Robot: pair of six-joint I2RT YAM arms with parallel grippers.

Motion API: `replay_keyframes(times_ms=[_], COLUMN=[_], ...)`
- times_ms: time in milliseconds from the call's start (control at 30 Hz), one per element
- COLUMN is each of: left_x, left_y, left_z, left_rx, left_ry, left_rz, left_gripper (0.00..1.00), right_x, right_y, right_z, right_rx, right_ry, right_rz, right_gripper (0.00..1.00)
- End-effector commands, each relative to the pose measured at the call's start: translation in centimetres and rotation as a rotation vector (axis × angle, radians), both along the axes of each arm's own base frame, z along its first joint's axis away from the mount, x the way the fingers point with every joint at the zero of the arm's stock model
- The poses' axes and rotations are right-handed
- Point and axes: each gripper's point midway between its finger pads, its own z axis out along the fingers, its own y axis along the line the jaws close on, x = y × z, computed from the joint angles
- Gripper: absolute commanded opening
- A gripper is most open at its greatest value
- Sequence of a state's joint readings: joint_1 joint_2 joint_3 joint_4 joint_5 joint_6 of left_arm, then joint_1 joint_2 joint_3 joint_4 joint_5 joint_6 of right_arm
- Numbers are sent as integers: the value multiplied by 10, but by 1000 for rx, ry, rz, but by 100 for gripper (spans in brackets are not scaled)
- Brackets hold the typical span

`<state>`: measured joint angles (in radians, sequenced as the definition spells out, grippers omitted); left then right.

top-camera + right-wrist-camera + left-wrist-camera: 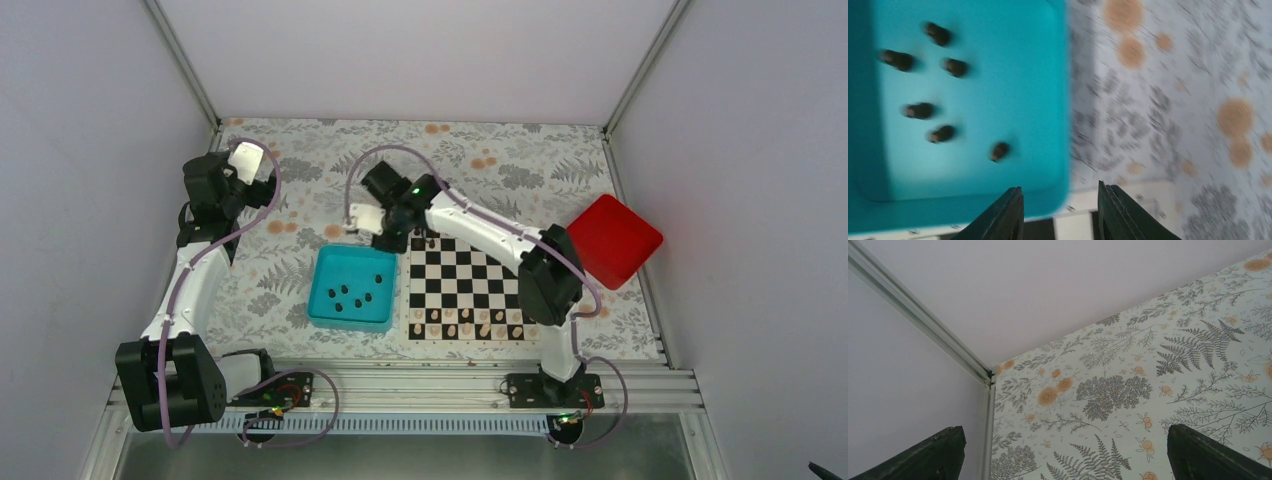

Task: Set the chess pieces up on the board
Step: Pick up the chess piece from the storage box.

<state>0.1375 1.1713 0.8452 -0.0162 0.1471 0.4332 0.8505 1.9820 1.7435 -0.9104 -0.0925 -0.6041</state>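
Note:
The chequered board (465,285) lies right of centre. Pale pieces fill its near rows, and one dark piece (431,242) seems to stand at its far left. Several dark chess pieces (352,294) lie in the teal tray (325,312) left of the board. In the blurred right wrist view they lie loose (920,110) on the tray floor (998,90). My right gripper (392,238) (1059,187) is open and empty above the board's far left corner, by the tray's rim. My left gripper (208,172) (1064,429) is open and empty, raised at the far left.
A red box (612,240) stands right of the board near the right wall. The table has a floral cloth (1128,390). Walls close in the back and both sides, with a corner post (988,385) near my left gripper.

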Motion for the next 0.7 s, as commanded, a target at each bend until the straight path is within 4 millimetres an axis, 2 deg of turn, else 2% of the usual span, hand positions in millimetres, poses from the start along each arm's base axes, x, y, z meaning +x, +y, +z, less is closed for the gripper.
replay_keyframes(times_ms=[0, 233, 333, 467, 667], left_x=[0, -1, -1, -2, -2], left_y=[-1, -1, -2, -2, -3], left_z=[14, 15, 15, 16, 15], left_rx=[0, -2, -3, -6, -4], left_ry=[-44, -46, -47, -47, -47], left_rz=[-8, -13, -15, -20, -20], left_gripper=[100, 100, 100, 100, 100], right_x=[-37, -58, -59, -55, -56], right_y=[16, 30, 30, 28, 25], right_z=[-16, -56, -69, -80, -91], right_rx=[-73, -138, -162, -187, -219], right_ry=[36, 89, 90, 79, 90], right_rz=[64, 115, 119, 114, 121], right_gripper=[40, 41, 42, 45, 44])
